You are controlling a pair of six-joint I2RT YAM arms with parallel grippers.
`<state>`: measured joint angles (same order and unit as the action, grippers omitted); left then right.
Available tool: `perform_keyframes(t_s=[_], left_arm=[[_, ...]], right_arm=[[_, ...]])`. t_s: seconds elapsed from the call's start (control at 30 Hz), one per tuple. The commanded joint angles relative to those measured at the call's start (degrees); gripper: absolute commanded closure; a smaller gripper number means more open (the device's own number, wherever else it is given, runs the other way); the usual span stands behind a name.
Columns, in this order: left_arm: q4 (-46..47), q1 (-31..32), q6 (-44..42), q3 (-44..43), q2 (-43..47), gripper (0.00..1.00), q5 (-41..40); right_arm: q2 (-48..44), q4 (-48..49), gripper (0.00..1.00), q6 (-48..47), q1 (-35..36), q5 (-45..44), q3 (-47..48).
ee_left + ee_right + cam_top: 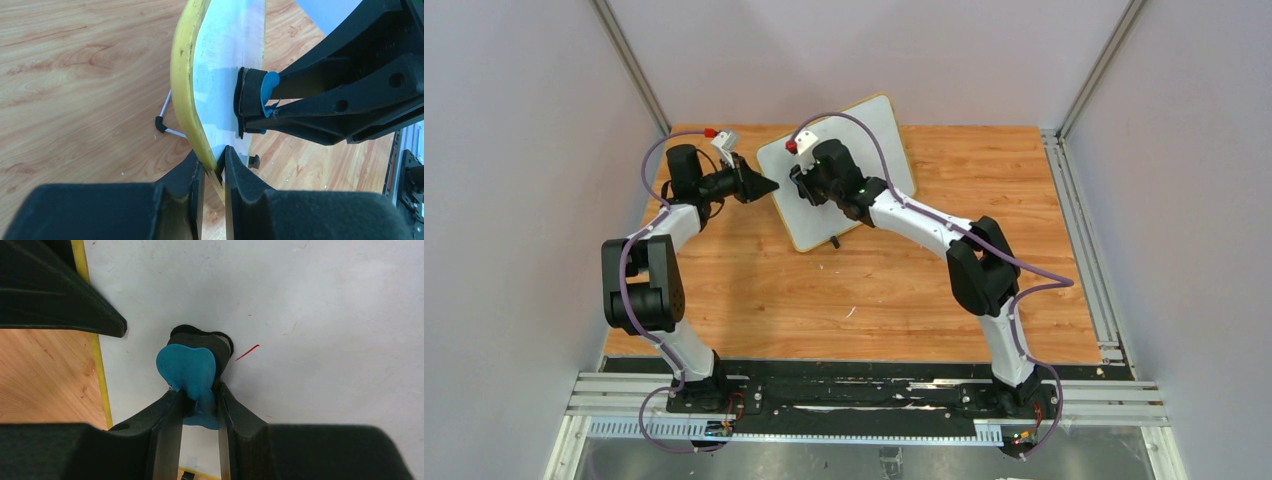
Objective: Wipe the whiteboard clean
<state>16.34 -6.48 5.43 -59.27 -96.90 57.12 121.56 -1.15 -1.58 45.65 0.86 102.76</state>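
Note:
The whiteboard (879, 150) stands tilted on the wooden table, white with a yellow frame (182, 75). My left gripper (767, 186) is shut on the board's left edge (214, 165). My right gripper (802, 185) is shut on a blue eraser (187, 367) with a black felt pad (247, 102), and the pad is pressed flat against the board face (310, 300). A short red mark (247, 352) shows just right of the eraser. The right gripper's fingers (345, 95) show in the left wrist view.
The board's thin metal leg with a black foot (161, 123) rests on the wooden tabletop (874, 290) behind the board. Another black foot (254, 161) sits at the front. Grey walls close in the table on three sides.

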Motion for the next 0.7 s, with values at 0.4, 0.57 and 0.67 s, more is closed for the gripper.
perform_keyframes(t_s=[0.4, 0.57, 0.67], left_arm=[[-3.07, 0.86, -6.28, 0.82, 0.47, 1.00, -2.21], [-3.76, 0.87, -6.92, 0.82, 0.83, 1.00, -2.28], [-3.79, 0.88, -6.94, 0.82, 0.64, 1.00, -2.28]], right_arm=[[0.12, -0.65, 1.00, -3.69, -4.63, -1.66, 0.45], [-0.96, -0.71, 0.99, -3.08, -9.30, -1.39, -0.66], [-1.86, -0.46, 0.99, -2.73, -11.62, -1.07, -1.63]])
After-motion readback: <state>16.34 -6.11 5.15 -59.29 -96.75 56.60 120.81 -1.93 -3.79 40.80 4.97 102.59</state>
